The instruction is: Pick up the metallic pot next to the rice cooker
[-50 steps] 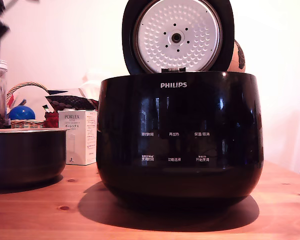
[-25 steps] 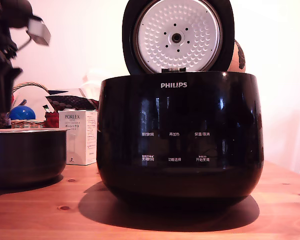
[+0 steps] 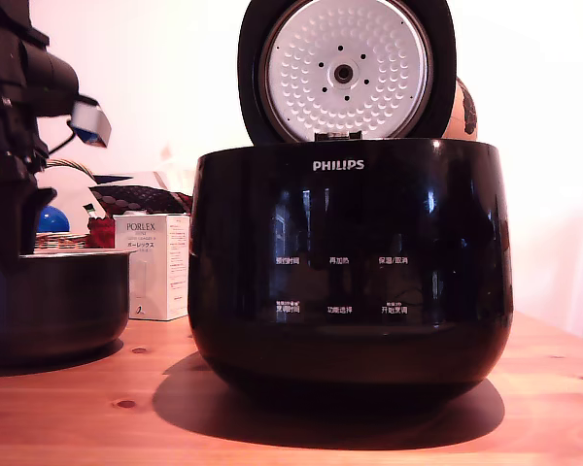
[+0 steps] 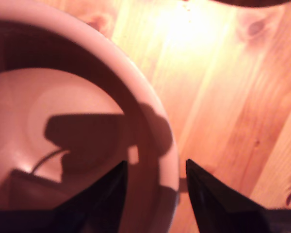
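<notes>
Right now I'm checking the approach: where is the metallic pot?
The metallic pot sits at the exterior view's left, beside the rice cooker, under the gripper.

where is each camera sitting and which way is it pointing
Exterior view: low at table height, facing the rice cooker front-on; the arm and gripper hang at its left over the metallic pot.
Wrist view: on the wrist, looking down; the gripper straddles the pot's rim, fingers apart, one inside, one over the wooden table.
Shared: pot, gripper, table.
</notes>
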Available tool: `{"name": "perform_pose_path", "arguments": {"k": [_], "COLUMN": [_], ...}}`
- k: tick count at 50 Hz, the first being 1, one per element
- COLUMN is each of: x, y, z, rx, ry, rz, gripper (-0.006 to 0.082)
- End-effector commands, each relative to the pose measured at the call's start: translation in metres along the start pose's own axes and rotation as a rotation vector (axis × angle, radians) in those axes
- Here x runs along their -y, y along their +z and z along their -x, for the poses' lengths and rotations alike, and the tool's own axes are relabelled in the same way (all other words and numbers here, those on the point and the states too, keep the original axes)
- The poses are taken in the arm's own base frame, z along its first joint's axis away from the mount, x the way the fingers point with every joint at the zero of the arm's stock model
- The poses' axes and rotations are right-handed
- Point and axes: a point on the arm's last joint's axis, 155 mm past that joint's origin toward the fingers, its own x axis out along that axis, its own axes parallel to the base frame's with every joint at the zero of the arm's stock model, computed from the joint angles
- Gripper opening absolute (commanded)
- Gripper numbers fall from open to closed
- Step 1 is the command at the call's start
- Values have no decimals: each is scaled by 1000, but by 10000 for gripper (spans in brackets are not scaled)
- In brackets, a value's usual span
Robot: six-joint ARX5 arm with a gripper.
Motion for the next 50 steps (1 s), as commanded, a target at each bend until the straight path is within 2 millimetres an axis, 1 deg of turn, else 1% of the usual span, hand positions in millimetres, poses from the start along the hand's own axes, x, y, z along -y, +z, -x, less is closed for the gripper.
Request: {"name": "perform_pose_path", "arguments": {"k": [1,11,27,38,46,50], "x": [-3,-4,-5,-7,-6,-4], "y": [0,-1,-2,-1,-2,-2], "z": [-9,-12,-27,-29,-29,-29], "rx": [-3,-5,-18,-15,-17,-21], "ry": [-12,-17,-46,-41,-46,-54], "rz": [4,5,10,16,18,19], "gripper": [348,348,346,340,222,140]}}
